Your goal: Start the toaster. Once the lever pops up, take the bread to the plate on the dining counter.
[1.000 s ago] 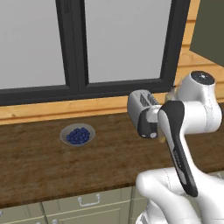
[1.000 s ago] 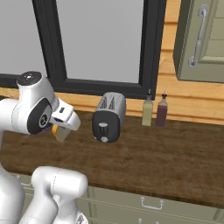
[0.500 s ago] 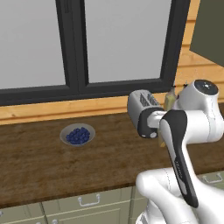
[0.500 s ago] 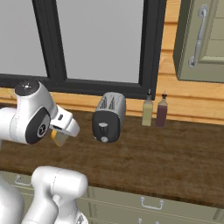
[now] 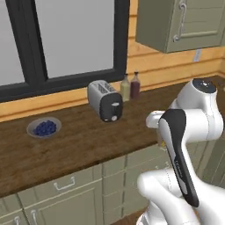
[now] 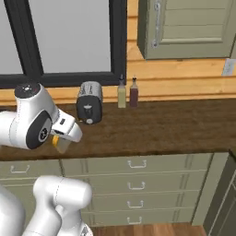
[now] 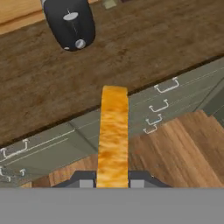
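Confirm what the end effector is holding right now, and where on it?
The end effector is shut on the flat tan-yellow bread slice, pinched at one narrow end across its faces; the rest sticks out ahead, seen edge-on.

Base cams flanking – both on toaster (image 5: 105,100)

Arm (image 5: 193,110): glossy white rounded shells, bulbous joints. Dark grey cap on top joint w/ small pale dots. Long black curved band down forearm link, faint grey lettering. Black disc w/ grey mark on joint side, right base view.
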